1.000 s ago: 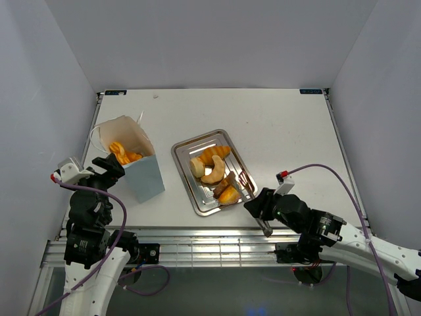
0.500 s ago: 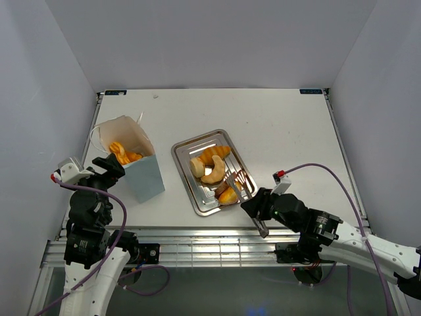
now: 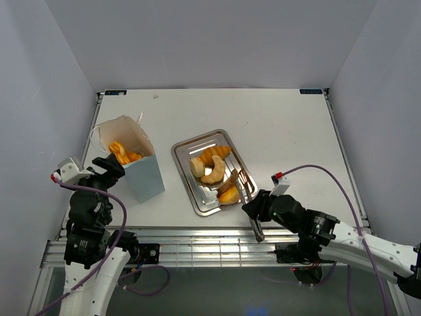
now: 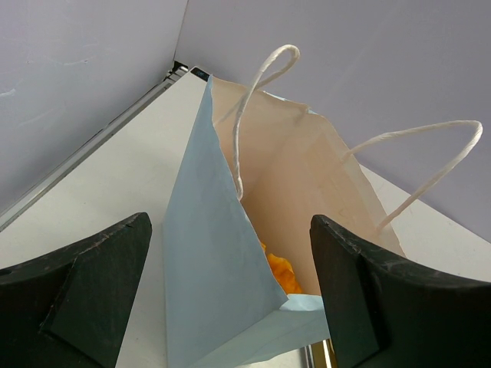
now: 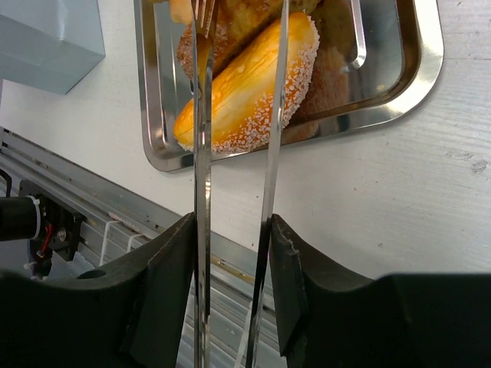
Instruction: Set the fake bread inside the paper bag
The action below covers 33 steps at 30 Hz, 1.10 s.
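The paper bag (image 3: 131,164) stands upright and open at the left, with orange fake bread (image 3: 122,153) inside. My left gripper (image 3: 108,166) is open, and its jaws straddle the bag's near corner (image 4: 207,253). The bread in the bag (image 4: 280,272) shows past that corner. The silver tray (image 3: 187,145) holds a long loaf (image 3: 214,153), a round bun (image 3: 197,166), a croissant (image 3: 214,172) and a sugared orange piece (image 3: 230,195). My right gripper (image 3: 258,220) is shut on metal tongs (image 5: 201,153). The tong arms pass above the sugared piece (image 5: 245,84).
The tray's near rim (image 5: 399,84) lies close to the table's front edge and the aluminium rail (image 5: 107,222). The bag's string handles (image 4: 261,84) stick up above its mouth. The bag's lower corner (image 5: 46,38) stands left of the tray.
My right gripper has shifted slightly toward the near edge, and the tongs have swung slightly above the tray. The left arm and the bag have not moved.
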{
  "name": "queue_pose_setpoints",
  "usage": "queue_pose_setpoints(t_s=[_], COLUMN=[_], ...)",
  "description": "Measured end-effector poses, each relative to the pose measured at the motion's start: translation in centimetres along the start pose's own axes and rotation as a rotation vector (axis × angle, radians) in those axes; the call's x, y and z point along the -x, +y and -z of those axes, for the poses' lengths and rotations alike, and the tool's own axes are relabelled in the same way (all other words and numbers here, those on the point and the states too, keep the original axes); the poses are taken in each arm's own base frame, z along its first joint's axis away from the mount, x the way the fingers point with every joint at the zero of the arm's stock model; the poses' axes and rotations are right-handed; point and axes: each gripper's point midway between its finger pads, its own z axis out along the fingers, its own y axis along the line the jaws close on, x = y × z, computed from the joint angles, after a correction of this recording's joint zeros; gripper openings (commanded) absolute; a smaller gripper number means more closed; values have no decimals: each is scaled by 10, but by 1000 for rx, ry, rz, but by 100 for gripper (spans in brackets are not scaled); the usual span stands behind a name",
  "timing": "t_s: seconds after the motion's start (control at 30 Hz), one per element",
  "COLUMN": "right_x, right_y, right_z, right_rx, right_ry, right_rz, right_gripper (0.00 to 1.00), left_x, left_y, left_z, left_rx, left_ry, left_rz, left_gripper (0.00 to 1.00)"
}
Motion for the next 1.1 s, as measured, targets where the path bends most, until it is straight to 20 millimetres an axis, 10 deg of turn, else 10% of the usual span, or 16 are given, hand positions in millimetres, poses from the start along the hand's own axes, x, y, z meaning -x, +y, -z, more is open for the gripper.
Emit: queue_pose_setpoints(t_s=[0.57, 0.77, 0.93, 1.1], right_x=[-2, -4, -5, -1], right_y=[0, 3, 5, 12], right_z=[-1, -4, -8, -10], right_rx=[-1, 7, 9, 9], right_ry=[7, 20, 26, 31], right_rz=[-4, 4, 13, 30], right_gripper=[34, 12, 13, 37], left_x=[2, 2, 2, 2], left_y=[0, 0, 0, 0], left_z=[1, 1, 1, 1], left_rx=[-3, -3, -3, -3], left_ry=[-6, -6, -6, -7], left_rz=[4, 4, 4, 4], left_gripper=[95, 95, 95, 95])
